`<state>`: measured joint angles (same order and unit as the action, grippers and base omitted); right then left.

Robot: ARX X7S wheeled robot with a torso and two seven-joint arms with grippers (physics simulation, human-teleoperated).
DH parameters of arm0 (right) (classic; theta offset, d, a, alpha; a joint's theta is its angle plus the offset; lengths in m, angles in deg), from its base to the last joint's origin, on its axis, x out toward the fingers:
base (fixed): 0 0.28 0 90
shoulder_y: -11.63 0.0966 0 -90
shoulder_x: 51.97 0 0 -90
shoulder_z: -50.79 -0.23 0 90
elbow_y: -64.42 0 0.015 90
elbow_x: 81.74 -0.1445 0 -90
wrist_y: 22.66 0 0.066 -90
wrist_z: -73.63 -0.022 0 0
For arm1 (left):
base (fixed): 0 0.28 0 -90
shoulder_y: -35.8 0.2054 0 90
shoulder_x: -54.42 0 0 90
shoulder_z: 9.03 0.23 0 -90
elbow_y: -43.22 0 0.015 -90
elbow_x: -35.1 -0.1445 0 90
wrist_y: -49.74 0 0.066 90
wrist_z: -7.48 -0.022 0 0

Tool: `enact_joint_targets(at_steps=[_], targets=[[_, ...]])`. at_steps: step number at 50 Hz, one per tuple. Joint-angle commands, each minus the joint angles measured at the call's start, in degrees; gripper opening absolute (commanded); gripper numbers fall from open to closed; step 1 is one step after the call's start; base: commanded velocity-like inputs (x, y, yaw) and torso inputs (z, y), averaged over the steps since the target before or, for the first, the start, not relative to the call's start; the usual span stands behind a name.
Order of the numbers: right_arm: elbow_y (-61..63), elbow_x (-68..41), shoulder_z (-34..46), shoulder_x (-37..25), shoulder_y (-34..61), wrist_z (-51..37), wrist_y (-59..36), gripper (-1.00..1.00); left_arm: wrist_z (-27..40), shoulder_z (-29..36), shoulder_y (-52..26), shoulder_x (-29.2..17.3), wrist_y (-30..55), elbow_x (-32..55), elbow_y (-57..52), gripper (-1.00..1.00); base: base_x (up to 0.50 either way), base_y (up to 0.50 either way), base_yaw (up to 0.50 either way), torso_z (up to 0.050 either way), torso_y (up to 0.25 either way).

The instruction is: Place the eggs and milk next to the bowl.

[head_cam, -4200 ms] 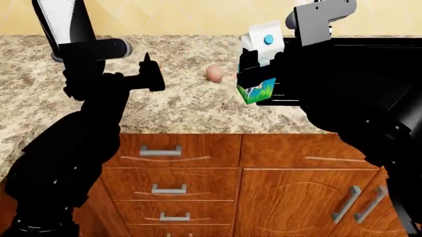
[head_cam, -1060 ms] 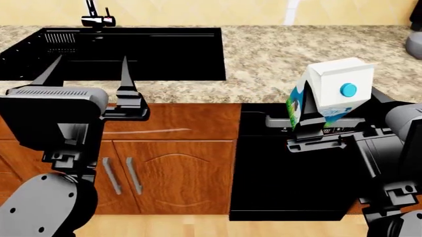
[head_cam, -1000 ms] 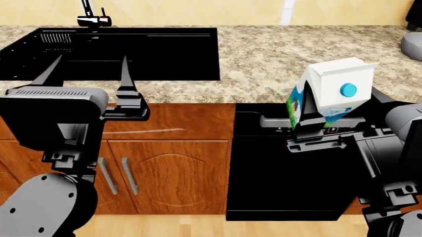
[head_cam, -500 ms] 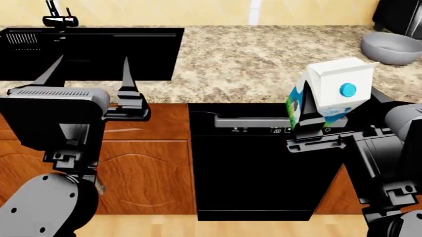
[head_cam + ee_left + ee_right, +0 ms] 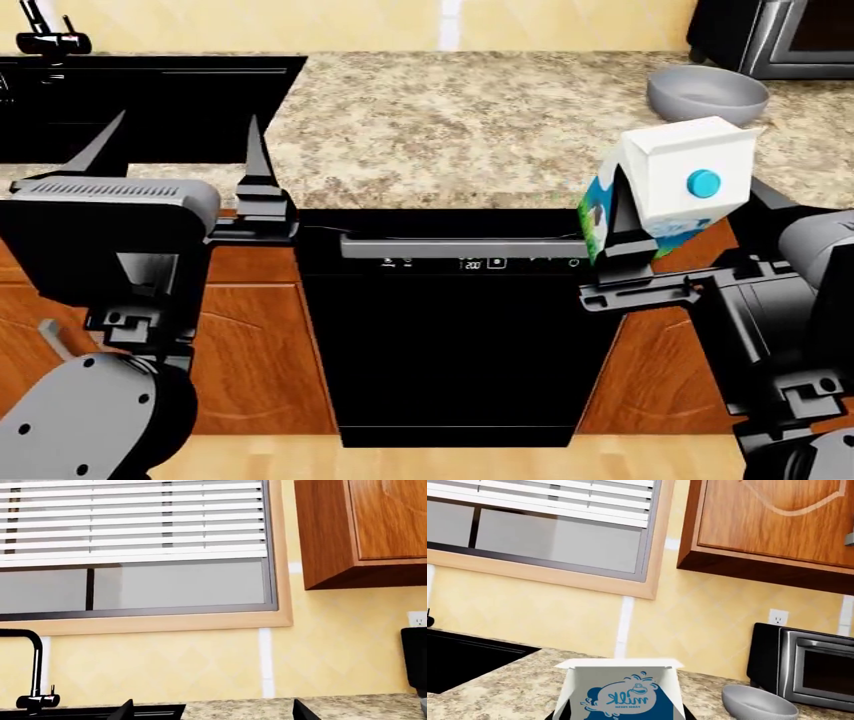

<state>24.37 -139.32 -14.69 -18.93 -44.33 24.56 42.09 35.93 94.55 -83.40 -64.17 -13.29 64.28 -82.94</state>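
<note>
Milk point(image 5: 671, 187) upright in right tool point(image 5: 638, 262), cap facing camera.

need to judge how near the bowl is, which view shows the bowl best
The head view: the bowl sits whole on the counter, beyond the milk held in the right gripper. The right wrist view shows it cut off at the frame's edge beside the microwave. The left wrist view misses it.

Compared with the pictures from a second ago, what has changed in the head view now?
The view slid along the counter: the sink shifted left, and so did the bowl beside the microwave. Unchanged: the right gripper holds the milk up; the left gripper is open, empty.
</note>
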Motion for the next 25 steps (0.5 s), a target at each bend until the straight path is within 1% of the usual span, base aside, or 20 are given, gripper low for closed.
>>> enact_joint_targets(at_steps=[1,25], targets=[[0.13,1.24,-0.6,0.08,0.58,0.37,-0.57,-1.0,-0.1,0.17,-0.03,-0.09,-0.2,-0.01,0.23,1.0,0.0,-0.5,0.0,0.0,0.0],[-0.01,1.22,-0.19,0.24,1.1,0.24,-1.18,-1.0,0.13,0.43,-0.03,-0.34,-0.1,0.18,-0.16,1.0,0.02,-0.5,0.0,0.0,0.0]])
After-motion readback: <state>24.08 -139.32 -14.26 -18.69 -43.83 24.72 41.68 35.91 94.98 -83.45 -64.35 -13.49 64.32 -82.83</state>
